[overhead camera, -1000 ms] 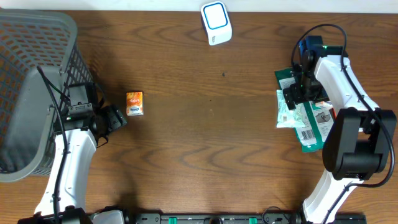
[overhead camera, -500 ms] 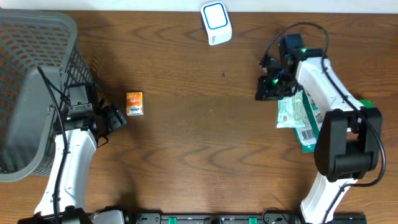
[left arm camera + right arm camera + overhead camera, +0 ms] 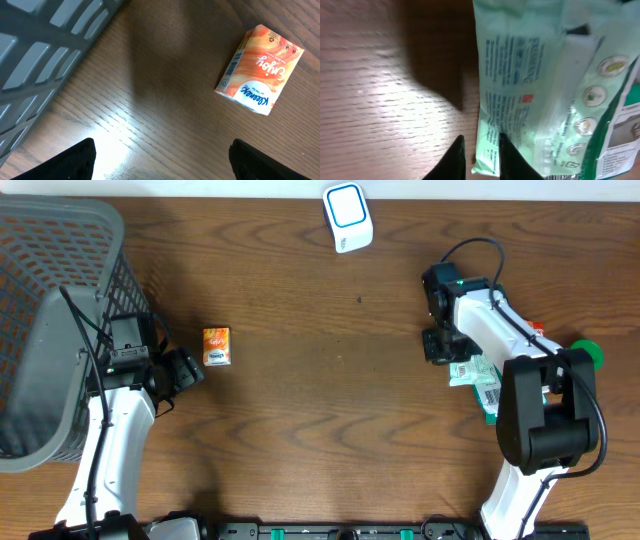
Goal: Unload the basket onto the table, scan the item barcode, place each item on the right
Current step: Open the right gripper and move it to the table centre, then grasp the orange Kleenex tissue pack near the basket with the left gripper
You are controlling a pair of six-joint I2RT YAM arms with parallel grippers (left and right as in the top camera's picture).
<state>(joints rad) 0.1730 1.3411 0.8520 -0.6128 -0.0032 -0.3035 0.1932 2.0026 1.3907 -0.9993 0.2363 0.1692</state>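
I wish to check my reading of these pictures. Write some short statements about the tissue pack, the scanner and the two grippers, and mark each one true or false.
1. The orange tissue pack lies inside the grey basket. False: it lies on the table, to the right of the basket.
2. The left gripper is open and holds nothing. True.
3. The right gripper has its fingers close together at the edge of the pale green packet. True.
4. The white scanner stands at the near edge of the table, between the two arms. False: it stands at the far edge, at the top of the overhead view.
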